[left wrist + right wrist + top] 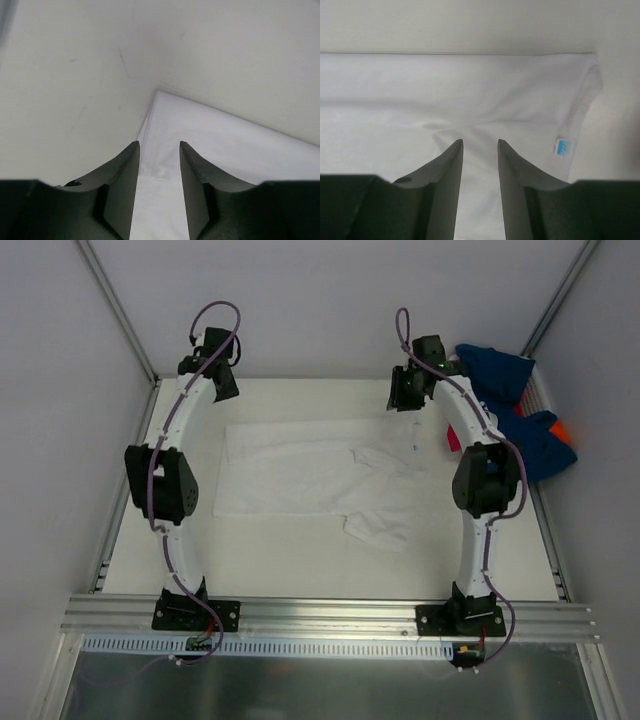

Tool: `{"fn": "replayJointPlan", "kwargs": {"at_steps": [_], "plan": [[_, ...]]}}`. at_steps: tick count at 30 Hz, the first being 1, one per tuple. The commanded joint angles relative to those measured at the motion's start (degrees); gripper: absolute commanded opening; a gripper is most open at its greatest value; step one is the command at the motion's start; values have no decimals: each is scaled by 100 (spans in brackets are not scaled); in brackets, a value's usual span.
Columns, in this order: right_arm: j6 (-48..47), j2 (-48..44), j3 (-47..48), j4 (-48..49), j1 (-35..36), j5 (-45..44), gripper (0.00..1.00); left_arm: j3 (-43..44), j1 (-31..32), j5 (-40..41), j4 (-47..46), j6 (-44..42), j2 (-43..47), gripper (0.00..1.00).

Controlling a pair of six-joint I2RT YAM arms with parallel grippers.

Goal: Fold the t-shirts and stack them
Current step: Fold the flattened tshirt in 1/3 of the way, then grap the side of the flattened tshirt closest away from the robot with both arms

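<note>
The white t-shirt (310, 475) lies spread on the table, partly folded, one sleeve sticking out toward the front. My left gripper (222, 388) is open above the shirt's far left corner; the left wrist view shows that corner (225, 145) below the gripper (159, 145). My right gripper (407, 398) is open above the shirt's far right edge. The right wrist view shows the gripper (480, 142) over the cloth (420, 100), with the blue neck label (563, 147) to its right. Neither gripper holds anything.
Navy shirts (497, 370) are piled at the back right corner, with some orange (563, 427) and a bit of pinkish-red cloth (453, 440) showing behind the right arm. Grey walls enclose the table on three sides. An aluminium rail (330, 615) runs along the front.
</note>
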State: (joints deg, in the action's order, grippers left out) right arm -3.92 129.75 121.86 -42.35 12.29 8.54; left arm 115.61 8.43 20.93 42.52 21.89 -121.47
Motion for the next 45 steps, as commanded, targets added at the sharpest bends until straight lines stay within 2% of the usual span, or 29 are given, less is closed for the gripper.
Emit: {"fn": "replayJointPlan", "kwargs": {"at_steps": [1, 2, 4, 5, 7, 8, 12, 16, 22, 28, 40, 45], "plan": [[-4, -1925, -398, 227, 54, 61, 38, -555, 203, 614, -183, 25, 1826, 40], [171, -2232, -679, 236, 71, 26, 41, -1219, 247, 579, -183, 174, 2098, 42], [356, -3050, -1663, 183, 141, -1, 41, -1968, 387, 413, -183, 359, 2889, 43], [383, -3305, -1996, 183, 194, -10, 42, -2729, 440, 377, -192, 516, 3345, 44], [505, -3999, -3007, 192, 404, -237, 43, -3445, 589, 255, -192, 684, 3716, 50], [576, -4219, -3350, 235, 623, -491, 47, -4075, 642, 236, -200, 842, 4023, 50], [954, -5046, -4818, 358, 1248, -1099, 53, -5249, 1073, 456, -235, 1141, 4587, 63], [1516, -5794, -6304, 639, 1741, -1398, 57, -6057, 1091, 473, -280, 1335, 4922, 64], [2167, -6365, -7561, 912, 2040, -1539, 60, -6507, 1100, 544, -271, 1616, 4572, 65], [2466, -6647, -8134, 939, 2277, -1759, 61, -6683, 1100, 816, -341, 1792, 4062, 64], [2695, -6331, -8390, 1290, 2427, -1697, 61, -6174, 1056, 904, -754, 1433, 3060, 60], [2704, -6278, -8337, 1282, 2453, -1706, 61, -6384, 889, 720, -1167, 1248, 3050, 58]]}}
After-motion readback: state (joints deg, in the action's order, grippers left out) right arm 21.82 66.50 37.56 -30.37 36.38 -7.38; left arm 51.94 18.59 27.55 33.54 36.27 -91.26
